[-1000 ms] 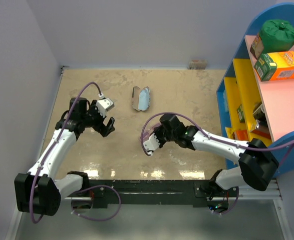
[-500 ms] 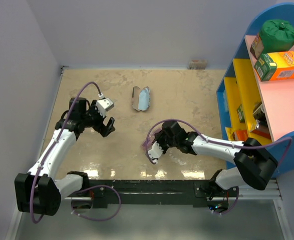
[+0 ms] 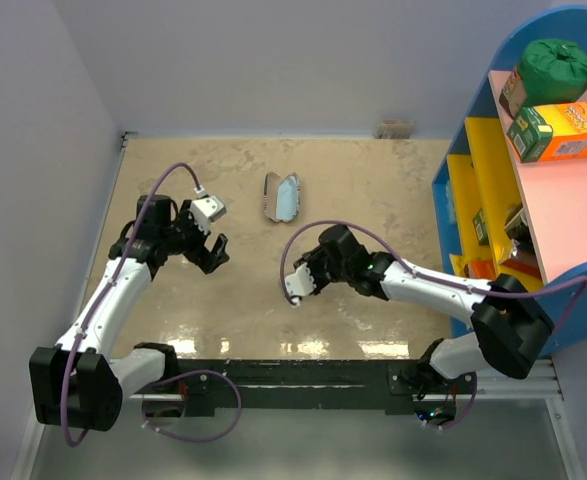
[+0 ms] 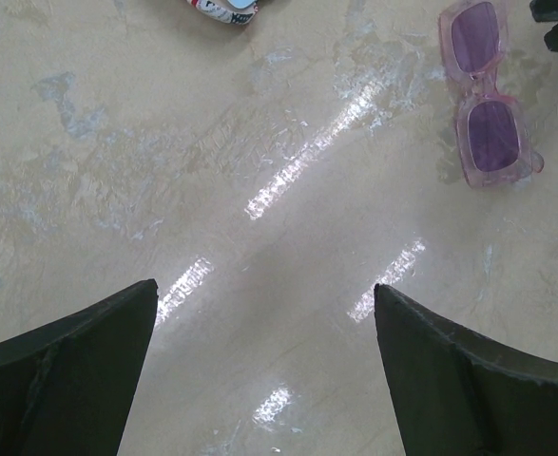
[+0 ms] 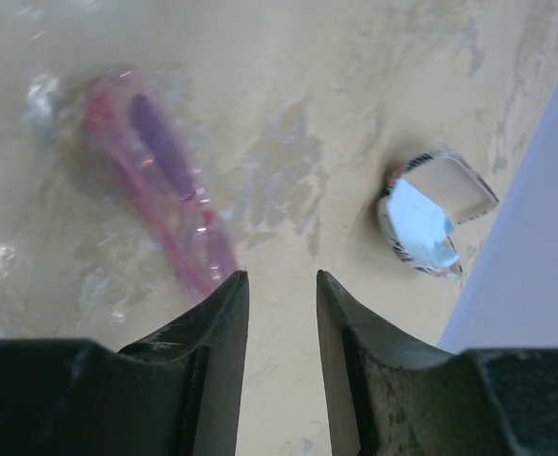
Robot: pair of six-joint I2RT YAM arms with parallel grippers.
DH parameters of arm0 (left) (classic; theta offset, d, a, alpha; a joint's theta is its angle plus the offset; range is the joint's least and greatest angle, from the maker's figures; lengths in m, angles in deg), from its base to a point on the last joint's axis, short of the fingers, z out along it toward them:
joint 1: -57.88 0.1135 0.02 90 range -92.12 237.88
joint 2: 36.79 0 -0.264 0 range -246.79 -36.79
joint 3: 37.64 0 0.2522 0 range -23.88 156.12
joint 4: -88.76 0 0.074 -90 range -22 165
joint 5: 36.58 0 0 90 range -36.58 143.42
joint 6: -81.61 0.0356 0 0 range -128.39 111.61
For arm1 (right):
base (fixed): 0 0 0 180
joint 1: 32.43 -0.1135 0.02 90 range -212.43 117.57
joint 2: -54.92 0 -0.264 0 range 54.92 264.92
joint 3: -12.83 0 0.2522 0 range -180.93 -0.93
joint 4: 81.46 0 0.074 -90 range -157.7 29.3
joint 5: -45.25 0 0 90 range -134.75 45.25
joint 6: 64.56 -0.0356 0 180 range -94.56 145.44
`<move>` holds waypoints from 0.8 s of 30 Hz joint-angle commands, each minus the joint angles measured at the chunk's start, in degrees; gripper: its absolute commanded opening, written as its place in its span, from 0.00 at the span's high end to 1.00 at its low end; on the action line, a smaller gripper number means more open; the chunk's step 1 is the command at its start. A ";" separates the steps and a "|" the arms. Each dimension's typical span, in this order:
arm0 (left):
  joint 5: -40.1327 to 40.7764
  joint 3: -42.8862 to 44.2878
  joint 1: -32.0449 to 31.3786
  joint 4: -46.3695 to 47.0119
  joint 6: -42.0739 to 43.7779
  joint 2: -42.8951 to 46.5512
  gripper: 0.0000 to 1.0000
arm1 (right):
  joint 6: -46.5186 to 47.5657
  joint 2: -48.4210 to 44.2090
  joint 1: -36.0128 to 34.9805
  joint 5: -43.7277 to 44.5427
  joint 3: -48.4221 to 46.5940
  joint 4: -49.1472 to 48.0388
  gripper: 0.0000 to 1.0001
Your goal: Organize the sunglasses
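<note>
The sunglasses (image 4: 488, 104), with a translucent pink frame and purple-tinted lenses, lie flat on the beige table. In the right wrist view they are a blurred pink streak (image 5: 164, 185) just left of and beyond my left fingertip. My right gripper (image 5: 279, 277) is narrowly open and empty beside them; in the top view (image 3: 308, 268) its wrist hides most of them. My left gripper (image 4: 264, 287) is wide open and empty over bare table, well to the left (image 3: 213, 255).
The flag-print case (image 3: 281, 197) lies open at the back centre with a light blue cloth (image 5: 421, 220) inside; its edge shows in the left wrist view (image 4: 226, 9). A blue and yellow shelf (image 3: 493, 170) with boxes stands at the right.
My right gripper swung toward the near edge half a second ago and has since come back toward the middle of the table. The left arm has not moved.
</note>
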 commanded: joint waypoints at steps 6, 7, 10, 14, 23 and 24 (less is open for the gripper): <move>-2.07 -0.01 0.75 1.23 -0.23 0.90 0.00 | -27.01 -0.71 2.70 -9.87 -9.35 13.12 0.61; -2.07 -0.01 0.84 1.23 -0.32 0.99 0.00 | -27.46 1.65 4.35 -10.58 -10.92 14.70 0.61; -2.16 0.08 0.92 1.23 -0.58 0.91 0.00 | -28.34 6.40 9.28 -15.41 -15.22 21.37 0.63; -2.15 0.25 1.01 0.96 -0.58 0.64 0.00 | -31.06 15.71 13.42 -18.23 -19.37 27.18 0.65; -2.42 0.25 1.54 1.23 -0.85 0.73 0.00 | -33.70 20.47 14.30 -19.38 -21.83 27.19 0.62; -2.42 0.34 1.63 1.23 -0.85 0.64 0.00 | -33.87 20.83 14.21 -19.38 -22.18 26.93 0.62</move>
